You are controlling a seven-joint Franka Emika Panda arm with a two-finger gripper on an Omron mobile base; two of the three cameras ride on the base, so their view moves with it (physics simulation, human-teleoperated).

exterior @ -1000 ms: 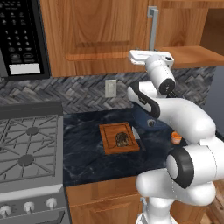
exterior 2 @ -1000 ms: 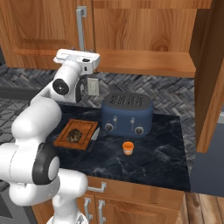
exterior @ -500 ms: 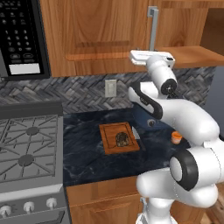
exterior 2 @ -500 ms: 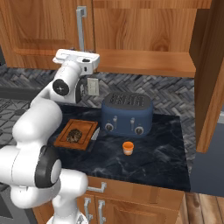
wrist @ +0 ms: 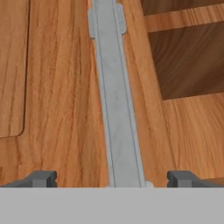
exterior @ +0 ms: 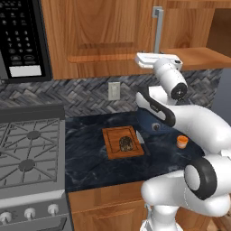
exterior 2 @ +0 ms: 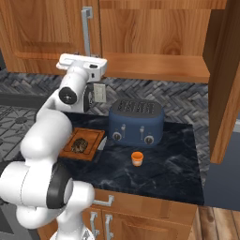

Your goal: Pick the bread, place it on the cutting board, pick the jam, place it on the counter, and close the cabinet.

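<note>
The dark brown bread [exterior: 125,143] [exterior 2: 80,145] lies on the reddish cutting board [exterior: 113,149] [exterior 2: 93,138]. To its right the small orange jam [exterior: 182,141] [exterior 2: 136,158] stands on the dark counter [exterior: 90,167] [exterior 2: 173,164]. My gripper [exterior: 155,56] [exterior 2: 86,57] [wrist: 113,179] is raised against the cabinet [exterior: 103,31] and is open. Its fingertips [wrist: 43,178] stand wide on either side of the silver handle [wrist: 114,109] [exterior: 157,27] of the left door, holding nothing. The cabinet's right door [exterior 2: 229,79] hangs open, baring the inner shelf [exterior 2: 159,65].
A blue toaster [exterior 2: 136,123] stands at the back of the counter behind the jam. A gas stove [exterior: 27,153] lies to the left with a black microwave [exterior: 20,38] above it. A wall outlet [exterior: 113,90] sits on the backsplash.
</note>
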